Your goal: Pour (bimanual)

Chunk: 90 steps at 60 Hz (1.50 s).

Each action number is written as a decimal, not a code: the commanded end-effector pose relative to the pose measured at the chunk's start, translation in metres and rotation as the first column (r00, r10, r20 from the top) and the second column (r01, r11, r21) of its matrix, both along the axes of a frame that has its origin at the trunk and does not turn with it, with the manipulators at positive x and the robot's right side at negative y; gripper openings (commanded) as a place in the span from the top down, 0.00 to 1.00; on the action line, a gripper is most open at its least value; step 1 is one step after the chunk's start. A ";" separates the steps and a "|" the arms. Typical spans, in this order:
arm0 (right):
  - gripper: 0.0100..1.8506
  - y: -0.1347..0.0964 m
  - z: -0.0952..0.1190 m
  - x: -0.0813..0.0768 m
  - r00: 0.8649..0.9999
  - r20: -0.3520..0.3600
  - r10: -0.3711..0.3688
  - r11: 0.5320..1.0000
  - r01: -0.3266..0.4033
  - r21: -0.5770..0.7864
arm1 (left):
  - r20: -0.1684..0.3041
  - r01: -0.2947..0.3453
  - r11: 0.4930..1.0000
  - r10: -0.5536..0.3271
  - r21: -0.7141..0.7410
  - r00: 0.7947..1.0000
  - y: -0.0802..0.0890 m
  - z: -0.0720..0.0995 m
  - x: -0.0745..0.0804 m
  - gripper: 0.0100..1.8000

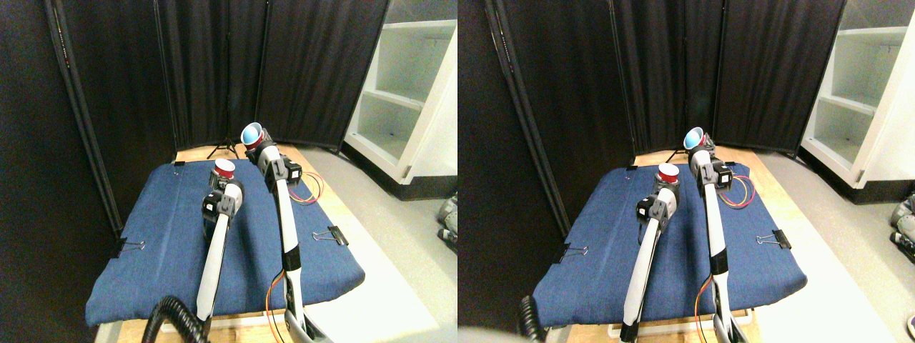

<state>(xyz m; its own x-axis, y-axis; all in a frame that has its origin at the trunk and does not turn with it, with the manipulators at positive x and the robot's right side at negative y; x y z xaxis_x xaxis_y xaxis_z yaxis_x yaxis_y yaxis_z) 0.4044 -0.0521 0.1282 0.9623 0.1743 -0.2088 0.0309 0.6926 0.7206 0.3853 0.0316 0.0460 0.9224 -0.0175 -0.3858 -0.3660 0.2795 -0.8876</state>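
Red cup (224, 168) in left tool (223, 180) — blue cup (251, 133) tilted in right tool (255, 143).

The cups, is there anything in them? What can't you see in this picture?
- Red cup, stereo pair view: its top faces up toward the camera, so the inside is partly visible.
- Blue cup: tilted toward the camera, but too small to tell if anything is in it.
- Left gripper and right gripper: too small, and the cups cover the jaws.
- Binder clips on the blue cloth: too small for detail.
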 end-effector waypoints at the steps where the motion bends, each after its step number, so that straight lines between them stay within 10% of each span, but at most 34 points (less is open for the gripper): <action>1: 1.00 0.007 0.012 -0.002 0.999 0.040 0.023 1.000 -0.023 0.004 | 0.038 -0.004 1.000 0.004 0.000 0.999 -0.004 0.006 -0.001 1.00; 50: 1.00 0.006 -0.004 0.001 0.994 0.014 0.112 0.975 -0.107 -0.197 | 0.032 0.037 0.999 -0.036 -0.014 0.999 -0.013 0.019 -0.011 1.00; 90: 1.00 0.020 0.005 -0.003 0.955 0.080 0.287 0.828 -0.206 -0.521 | 0.023 0.028 0.999 -0.027 -0.037 0.999 -0.013 0.016 -0.013 1.00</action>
<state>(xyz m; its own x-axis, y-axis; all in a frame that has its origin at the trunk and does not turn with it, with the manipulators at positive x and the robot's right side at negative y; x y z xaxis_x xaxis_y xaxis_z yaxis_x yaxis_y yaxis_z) 0.4029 -0.0383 0.1218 0.9240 0.2919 -0.2469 -0.2355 0.9433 0.2340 0.3713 0.0186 0.0536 0.9132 -0.0552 -0.4037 -0.3730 0.2857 -0.8828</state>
